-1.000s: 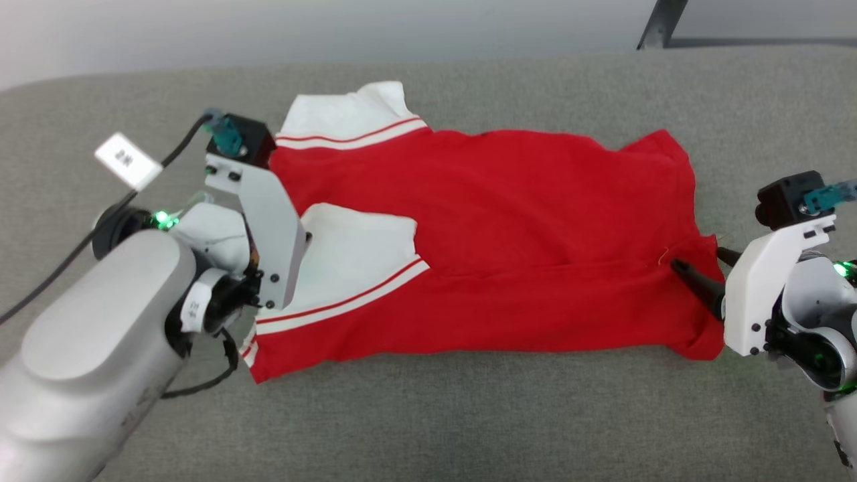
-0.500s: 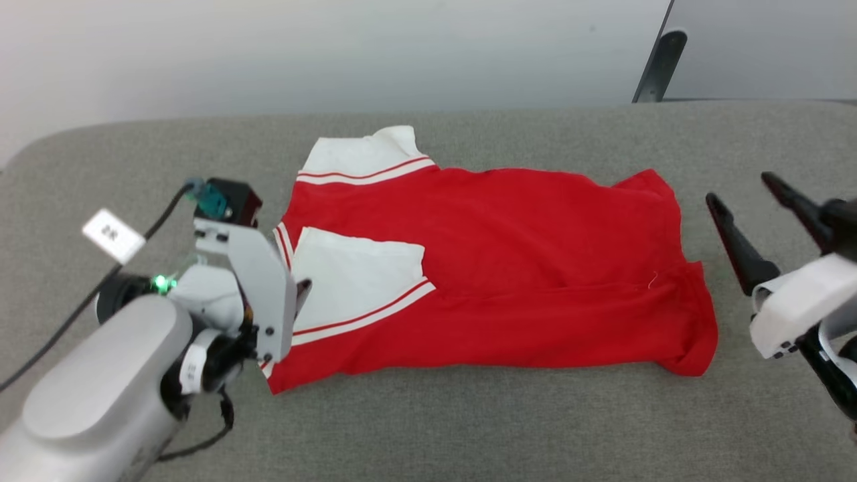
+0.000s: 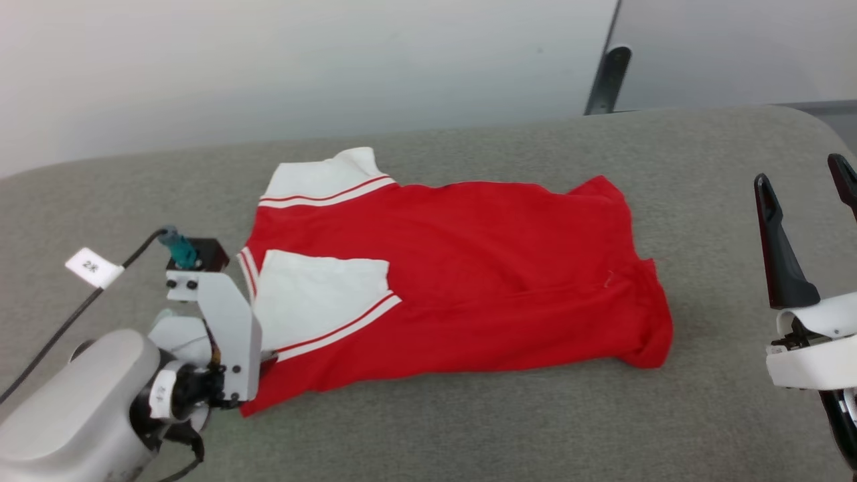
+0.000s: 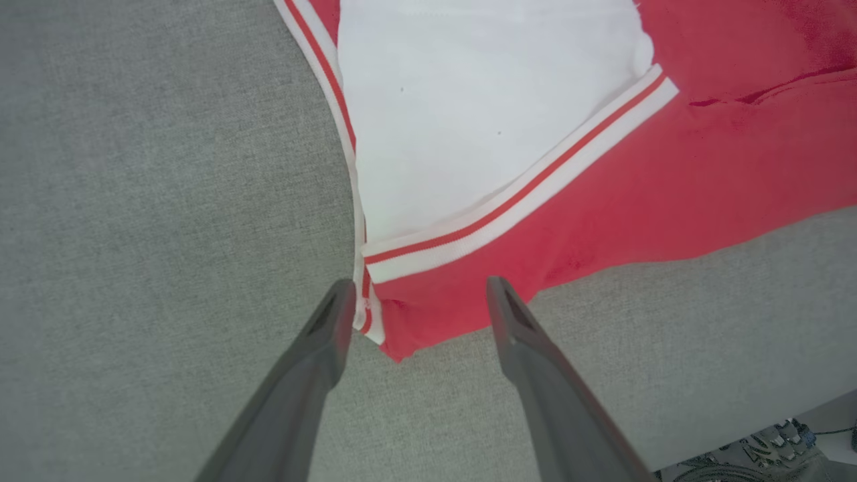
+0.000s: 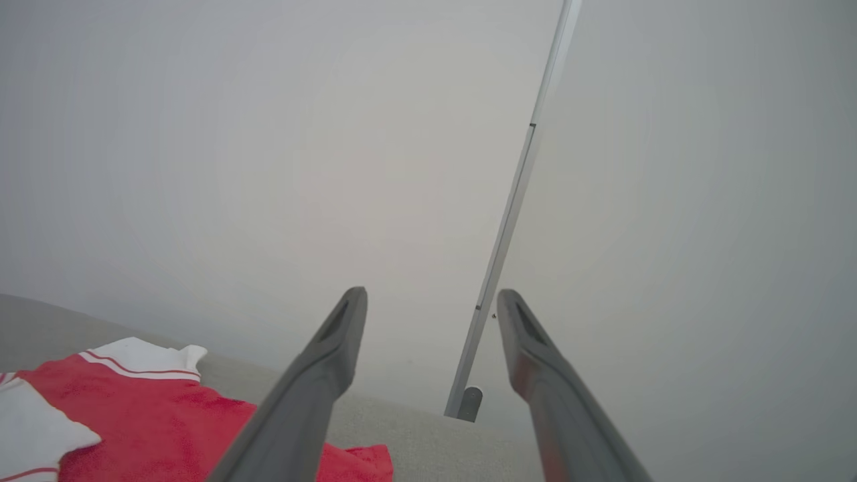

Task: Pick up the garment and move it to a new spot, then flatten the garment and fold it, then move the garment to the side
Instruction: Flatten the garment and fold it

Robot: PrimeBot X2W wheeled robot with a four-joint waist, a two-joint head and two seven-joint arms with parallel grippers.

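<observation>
The garment, red with white sleeves and striped trim, lies folded lengthwise on the grey padded surface. One white sleeve is folded onto its left part. My left arm's wrist sits at the garment's near-left corner and hides the fingers there. In the left wrist view my left gripper is open, its fingers straddling that corner of the garment from just above, with nothing gripped. My right gripper is open, raised off to the right of the garment, fingers pointing up. The right wrist view has my right gripper facing the wall, the garment at lower left.
A pale wall stands behind the surface, with a dark post at the back right. A black cable with a white tag trails from my left wrist. The surface's near edge shows over cables below.
My right gripper has come off the garment's right hem and risen, fingers now pointing up. My left gripper has drawn back to the near-left corner. The head camera has shifted.
</observation>
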